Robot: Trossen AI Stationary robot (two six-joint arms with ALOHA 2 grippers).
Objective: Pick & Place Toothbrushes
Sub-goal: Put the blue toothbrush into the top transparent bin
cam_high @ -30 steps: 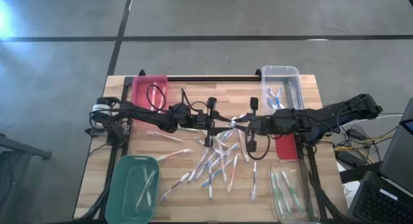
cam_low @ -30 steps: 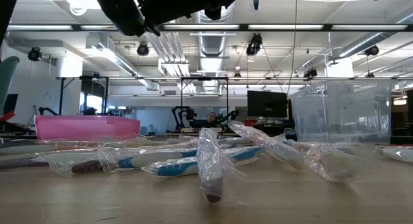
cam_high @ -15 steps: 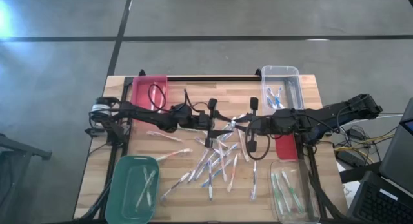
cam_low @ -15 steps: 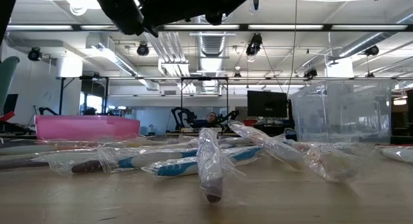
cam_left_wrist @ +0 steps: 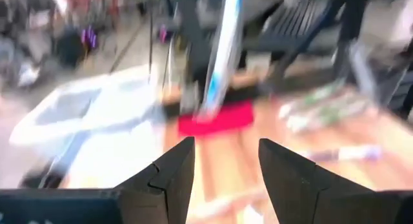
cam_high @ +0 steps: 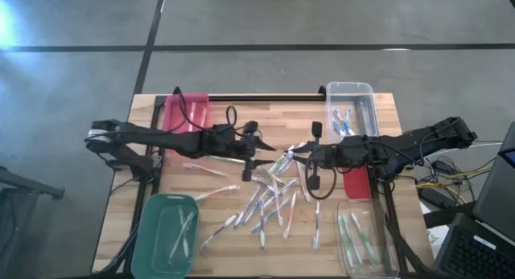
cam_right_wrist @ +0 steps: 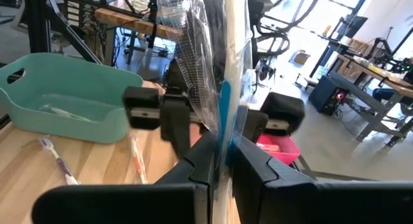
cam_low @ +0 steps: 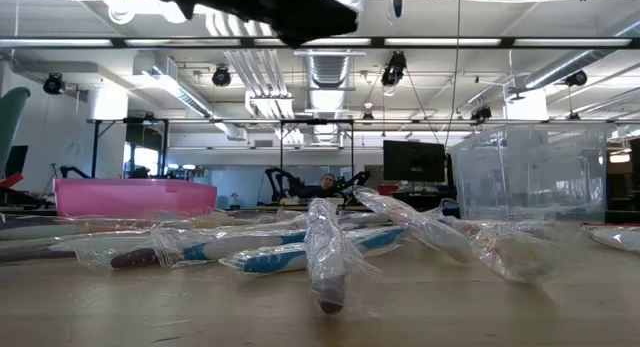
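Over mid-table, right gripper (cam_right_wrist: 219, 161) clamps a wrapped toothbrush (cam_right_wrist: 227, 62); left gripper (cam_left_wrist: 222, 166) gapes, blurred.

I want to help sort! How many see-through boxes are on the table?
2. The back clear box sits at the table's back right corner; the front clear box sits at its front right corner. None looks hidden.

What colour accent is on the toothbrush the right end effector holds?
Blue, on the wrapped toothbrush; the right wrist view shows it best.
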